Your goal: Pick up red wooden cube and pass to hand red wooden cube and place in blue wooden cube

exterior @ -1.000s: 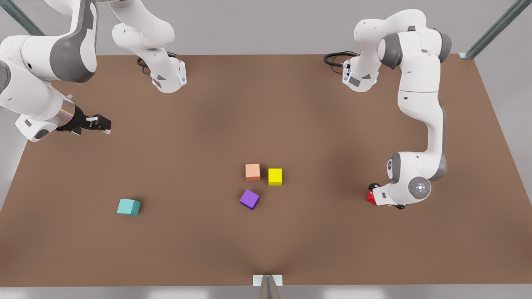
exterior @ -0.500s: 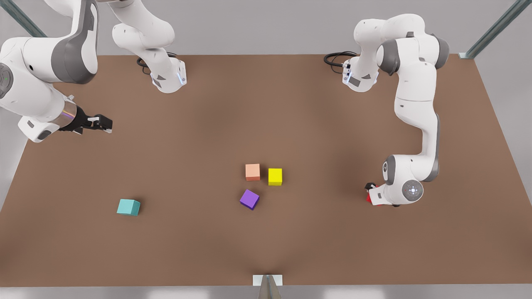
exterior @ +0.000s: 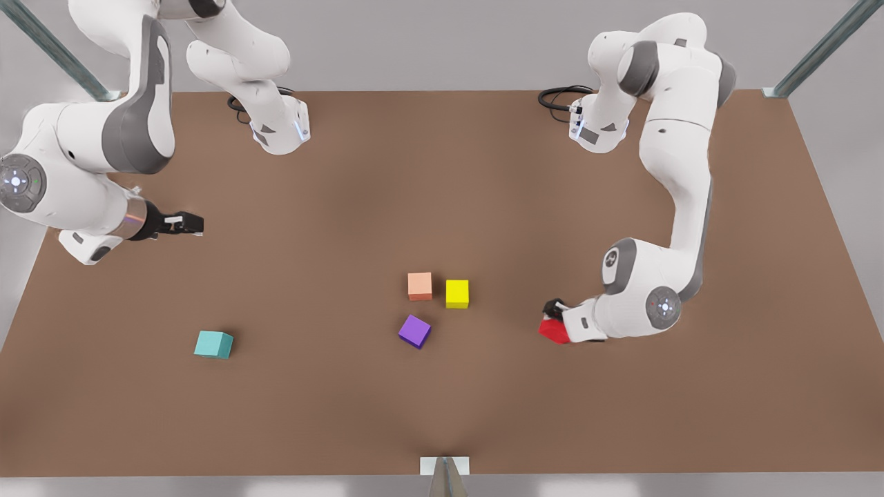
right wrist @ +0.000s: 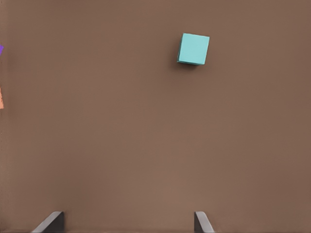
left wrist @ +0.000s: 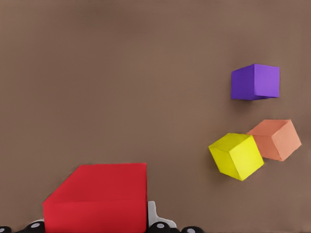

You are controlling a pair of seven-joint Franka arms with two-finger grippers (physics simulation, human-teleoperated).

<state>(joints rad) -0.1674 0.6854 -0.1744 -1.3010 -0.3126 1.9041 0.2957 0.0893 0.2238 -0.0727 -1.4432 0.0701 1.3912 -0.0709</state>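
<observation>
The red wooden cube [exterior: 552,331] is at the front view's right, gripped by my left gripper [exterior: 555,320], which is shut on it. The left wrist view has the red wooden cube [left wrist: 102,196] close up between the fingers, one white fingertip [left wrist: 153,213] beside it. The blue wooden cube [exterior: 213,344], teal in colour, rests on the brown table [exterior: 442,172] at the front view's left. My right gripper [exterior: 192,226] hovers open well behind it. In the right wrist view the blue wooden cube [right wrist: 193,48] lies ahead of the spread fingertips [right wrist: 48,222].
Three other cubes sit mid-table: salmon-orange [exterior: 419,286], yellow [exterior: 457,293] and purple [exterior: 414,331], between the two grippers. Both arm bases [exterior: 280,128] [exterior: 597,128] stand at the table's back edge. A small bracket [exterior: 445,466] marks the front edge.
My left gripper has carried the red cube toward the front view's left, nearer the middle cubes. The right gripper has shifted slightly toward the front view's right and forward.
</observation>
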